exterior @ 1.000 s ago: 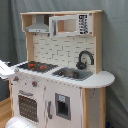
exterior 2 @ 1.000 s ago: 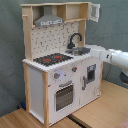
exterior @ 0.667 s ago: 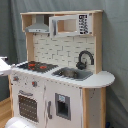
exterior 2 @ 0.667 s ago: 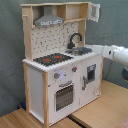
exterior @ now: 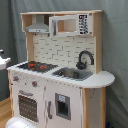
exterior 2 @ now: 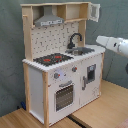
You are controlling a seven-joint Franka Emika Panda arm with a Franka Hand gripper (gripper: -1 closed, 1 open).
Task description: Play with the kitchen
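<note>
The kitchen (exterior: 60,70) is seen filling the middle of the frame in both exterior views, standing upright on a wooden floor (exterior 2: 100,107) in front of a grey backdrop (exterior: 115,50).

In the second exterior view a white arm segment (exterior 2: 112,44) is drawing back from the kitchen, entering from the right edge of the frame, at about the height of the surface (exterior 2: 75,54). The arm's near end is sitting just beside the rounded end of the surface, close to the sink (exterior 2: 82,50) and the black faucet (exterior 2: 75,39); contact cannot be confirmed. In the first exterior view only a white piece of the robot (exterior: 3,61) is showing at the left edge of the frame, beside the hob (exterior: 36,65).

The key relation: the kitchen is lying toward the second exterior view's left of the arm, with its long side running along the surface from sink to hob (exterior 2: 50,59). The sink end is judged nearest, but any coming move is likely being directed further away from the kitchen.

The hand itself is not being shown clearly; whether it is released or clenched cannot be told, and nothing is seen being held.

The oven door (exterior 2: 64,95) and the cabinet door (exterior 2: 90,74) are appearing closed.
</note>
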